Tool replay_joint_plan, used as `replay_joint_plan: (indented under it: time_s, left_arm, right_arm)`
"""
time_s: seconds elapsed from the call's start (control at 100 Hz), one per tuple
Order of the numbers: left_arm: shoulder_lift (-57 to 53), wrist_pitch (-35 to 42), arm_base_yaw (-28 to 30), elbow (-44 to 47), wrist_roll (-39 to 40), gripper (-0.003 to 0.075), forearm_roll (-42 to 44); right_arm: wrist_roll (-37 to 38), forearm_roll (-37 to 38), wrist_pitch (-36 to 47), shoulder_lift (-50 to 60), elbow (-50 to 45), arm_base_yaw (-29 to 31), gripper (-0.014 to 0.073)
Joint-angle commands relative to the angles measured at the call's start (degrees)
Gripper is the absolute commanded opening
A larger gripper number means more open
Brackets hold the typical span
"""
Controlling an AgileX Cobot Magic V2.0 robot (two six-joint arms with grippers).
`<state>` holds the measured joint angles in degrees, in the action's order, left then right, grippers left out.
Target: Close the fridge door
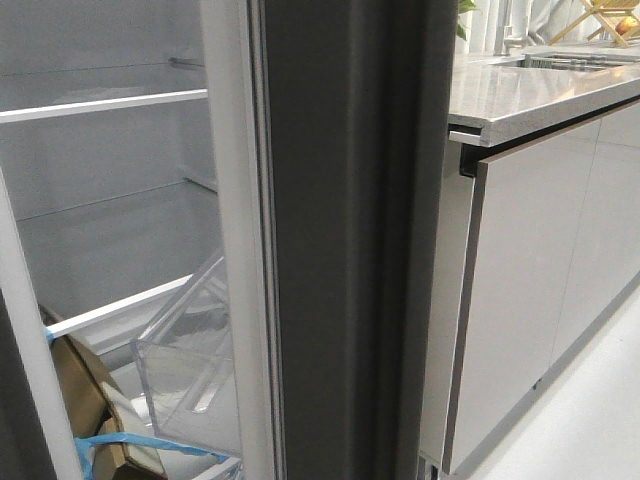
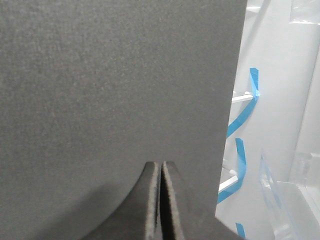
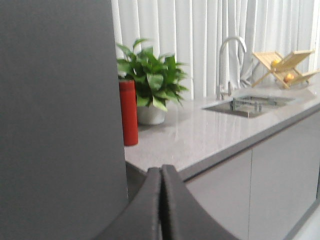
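Note:
The fridge door (image 1: 350,250) stands open, a tall dark-grey slab seen edge-on in the front view, with its white lining and gasket strip (image 1: 238,250) on its left side. Neither gripper shows in the front view. In the left wrist view the door's matte grey face (image 2: 115,80) fills most of the picture. My left gripper (image 2: 161,166) is shut and empty, its tips close against that face. In the right wrist view the door (image 3: 57,115) is beside my right gripper (image 3: 161,170), which is shut and empty, with the counter behind it.
The fridge interior (image 1: 110,200) with white shelves, a clear bin (image 1: 190,365) and blue tape (image 2: 245,110) lies left of the door. Right of it are pale-grey cabinet fronts (image 1: 530,290) and a stone counter (image 3: 200,135) with a red bottle (image 3: 129,112), plant (image 3: 150,82), sink (image 3: 247,106) and wooden rack (image 3: 282,67).

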<state>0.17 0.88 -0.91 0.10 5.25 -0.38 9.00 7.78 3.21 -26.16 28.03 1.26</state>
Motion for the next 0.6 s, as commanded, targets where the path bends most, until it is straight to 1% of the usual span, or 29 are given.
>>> replay_joint_plan:
  time_s: [0.0, 0.16, 0.28, 0.49, 0.56, 0.59]
  left_arm:
    - [1.1, 4.4, -0.5, 1.6, 0.2, -0.0021, -0.1]
    - [1.1, 4.4, -0.5, 1.6, 0.2, -0.0021, -0.1]
    - [1.1, 4.4, -0.5, 1.6, 0.2, -0.0021, -0.1]
    - [1.1, 4.4, -0.5, 1.6, 0.2, -0.0021, -0.1]
    - [1.1, 4.4, -0.5, 1.6, 0.2, -0.0021, -0.1]
    - [1.1, 4.4, -0.5, 1.6, 0.2, -0.0021, -0.1]
  right_arm:
    - [0.2, 0.4, 4.6, -2.1, 4.3, -0.2, -0.0076]
    - [0.2, 0.4, 3.3, -4.8, 7.9, -3.0, -0.0076]
    - [0.3, -0.2, 0.8, -7.3, 10.9, -7.0, -0.0076]
    - [0.3, -6.9, -1.3, -11.5, 15.5, -13.4, -0.0076]
    - [0.3, -10.6, -2.1, -13.0, 17.3, -14.7, -0.0076]
    - [0.3, -13.5, -2.5, -13.6, 18.0, -15.1, -0.0076]
